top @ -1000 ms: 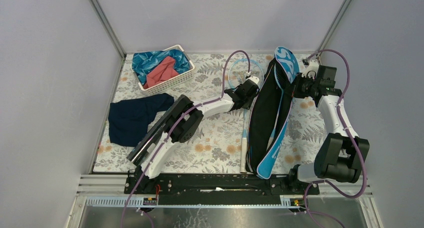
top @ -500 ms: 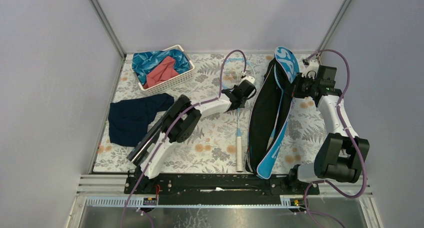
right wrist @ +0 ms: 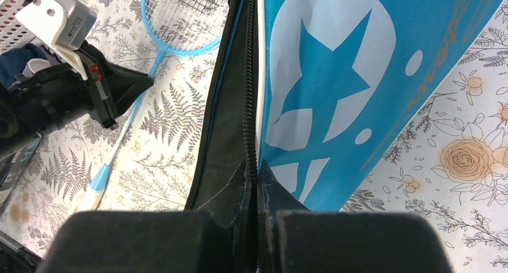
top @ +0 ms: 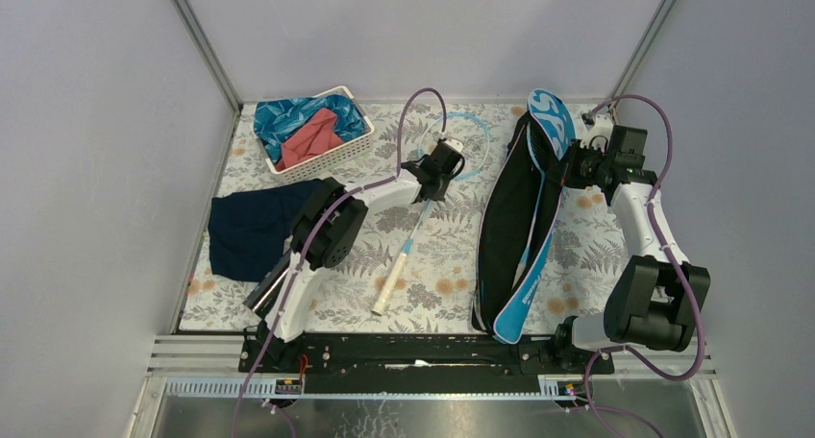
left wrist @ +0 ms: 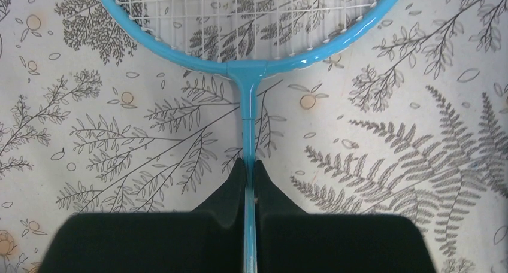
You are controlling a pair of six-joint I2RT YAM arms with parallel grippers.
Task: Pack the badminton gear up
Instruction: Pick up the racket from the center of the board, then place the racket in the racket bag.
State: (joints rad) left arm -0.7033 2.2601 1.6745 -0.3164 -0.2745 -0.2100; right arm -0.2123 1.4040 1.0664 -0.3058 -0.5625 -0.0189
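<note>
A light-blue-framed racket (top: 389, 286) with a white handle lies slanted on the flowered table, its head toward the back. My left gripper (top: 434, 169) is shut on its thin blue shaft just below the head (left wrist: 239, 66). In the left wrist view the shaft runs between the black fingertips (left wrist: 235, 176). To the right lies the blue and black racket bag (top: 524, 227), its opening facing left. My right gripper (top: 569, 164) is shut on the bag's zipper edge (right wrist: 247, 105) near the wide end. A long black tube (top: 261, 292) lies beside the left arm's base.
A white basket (top: 338, 152) with blue and red cloths stands at the back left. A navy cloth (top: 252, 229) lies left of the left arm. Grey walls close in the table on three sides. In the right wrist view the left gripper (right wrist: 114, 87) sits close beside the bag.
My left gripper has shut on the racket shaft and carried it left, away from the bag; the handle has swung left. The right gripper and the bag have not moved.
</note>
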